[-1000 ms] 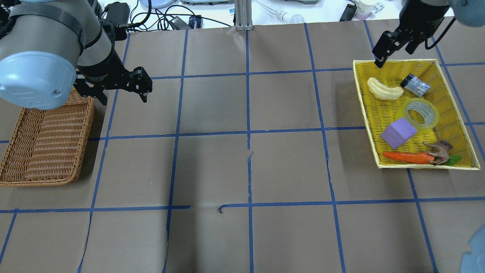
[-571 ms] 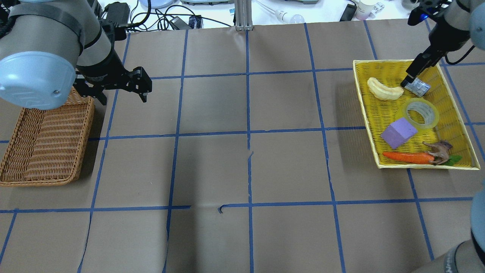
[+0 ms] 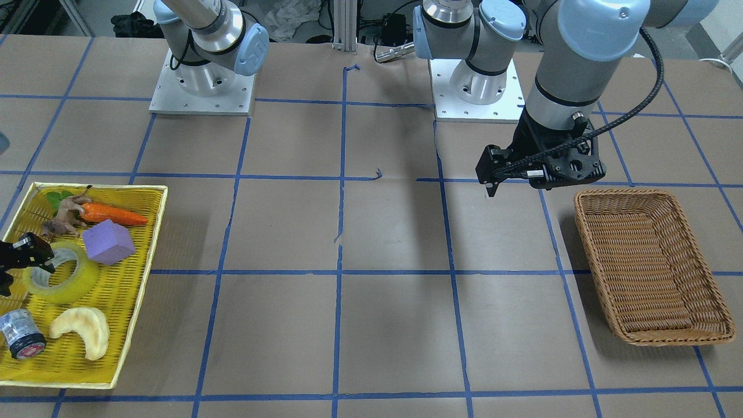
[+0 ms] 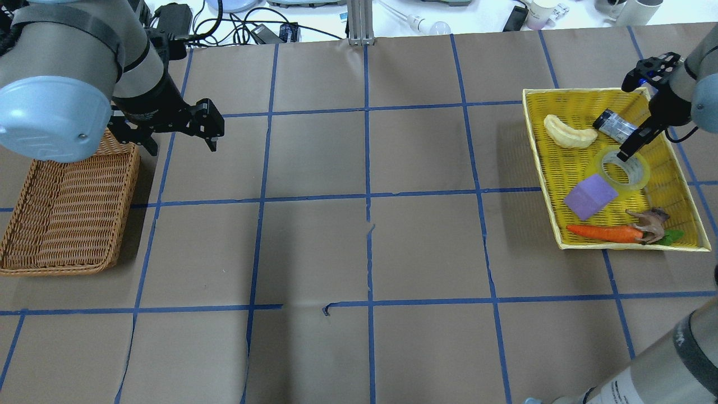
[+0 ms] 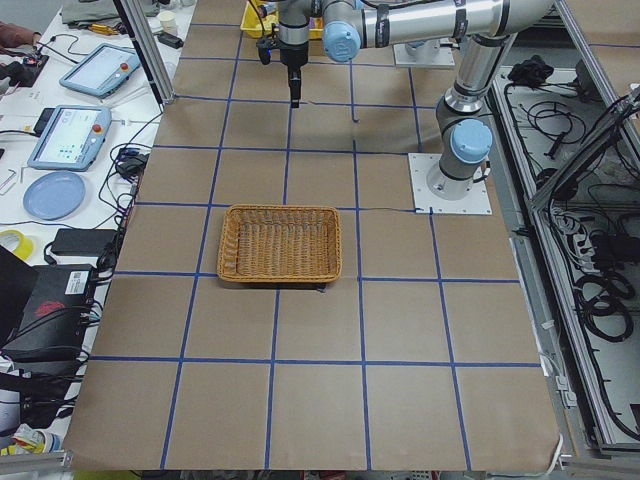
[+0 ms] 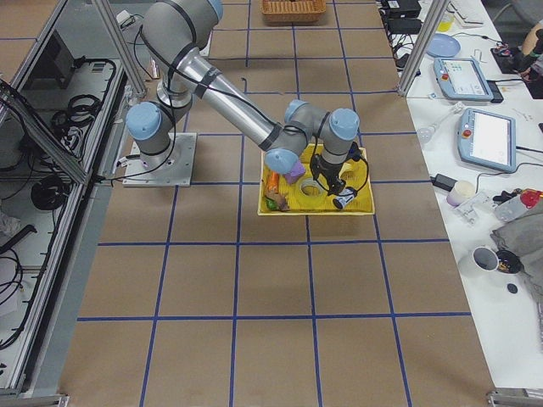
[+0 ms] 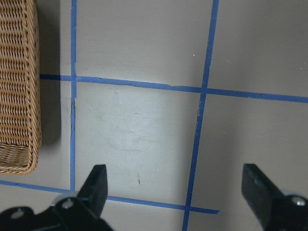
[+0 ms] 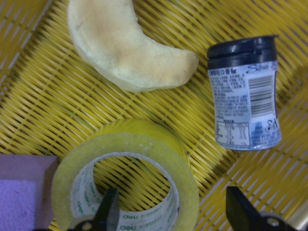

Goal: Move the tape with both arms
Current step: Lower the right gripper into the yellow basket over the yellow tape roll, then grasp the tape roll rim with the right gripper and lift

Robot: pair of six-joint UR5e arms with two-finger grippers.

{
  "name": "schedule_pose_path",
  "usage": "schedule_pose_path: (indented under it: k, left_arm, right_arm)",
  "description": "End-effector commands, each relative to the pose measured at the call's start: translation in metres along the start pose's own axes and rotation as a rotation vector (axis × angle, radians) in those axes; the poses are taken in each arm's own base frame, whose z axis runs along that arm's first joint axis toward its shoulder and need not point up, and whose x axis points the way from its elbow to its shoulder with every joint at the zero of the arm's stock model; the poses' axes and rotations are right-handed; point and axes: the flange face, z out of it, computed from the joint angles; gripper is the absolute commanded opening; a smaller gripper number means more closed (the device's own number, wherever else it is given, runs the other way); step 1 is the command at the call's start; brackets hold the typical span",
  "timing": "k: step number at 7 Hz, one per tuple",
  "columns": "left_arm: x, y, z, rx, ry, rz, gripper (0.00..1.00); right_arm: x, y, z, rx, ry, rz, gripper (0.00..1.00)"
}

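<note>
Lower rim of tape (image 8: 144,138) beyond view's edge

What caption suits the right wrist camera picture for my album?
Open right gripper poised over the rim of the tape in a yellow tray, beside a bottle.

right pincer (image 8: 172,212) moved, straddling tape (image 8: 144,143) (lower)

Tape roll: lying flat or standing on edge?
Lying flat: the tape rests on the yellow tray with its core opening facing up, seen in the overhead and right wrist views.
</note>
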Motion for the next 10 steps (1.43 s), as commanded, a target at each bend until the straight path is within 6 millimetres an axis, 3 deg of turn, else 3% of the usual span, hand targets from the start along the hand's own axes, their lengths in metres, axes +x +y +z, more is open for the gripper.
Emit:
schedule_pose_path:
  k: [1, 2, 4, 6, 8, 9, 10]
  left_arm:
    - [0.000, 0.000, 0.000, 0.000, 0.000, 0.000, 1.00]
    - [0.000, 0.000, 0.000, 0.000, 0.000, 0.000, 1.00]
    - [0.000, 0.000, 0.000, 0.000, 0.000, 0.001, 1.00]
    - [-0.001, 0.000, 0.000, 0.000, 0.000, 0.000, 1.00]
    - [-0.001, 0.000, -0.001, 0.001, -0.001, 0.002, 1.00]
    - [-0.001, 0.000, -0.001, 0.001, 0.000, 0.002, 1.00]
    - [-0.001, 0.000, 0.000, 0.000, -0.002, 0.003, 1.00]
  right_arm:
    - [0.004, 0.007, 0.017, -0.013, -0.017, 0.010, 0.44]
    - [0.002, 0.008, 0.020, -0.017, -0.024, 0.015, 0.21]
    - [0.002, 0.008, 0.021, -0.018, -0.026, 0.018, 0.05]
    - [0.010, 0.004, -0.003, 0.003, 0.013, 0.025, 0.00]
    - [0.022, -0.010, -0.049, 0.027, 0.053, 0.019, 0.00]
    - [0.021, -0.026, -0.076, 0.041, 0.071, 0.021, 0.00]
    - [0.009, -0.056, -0.094, 0.065, 0.094, -0.002, 0.00]
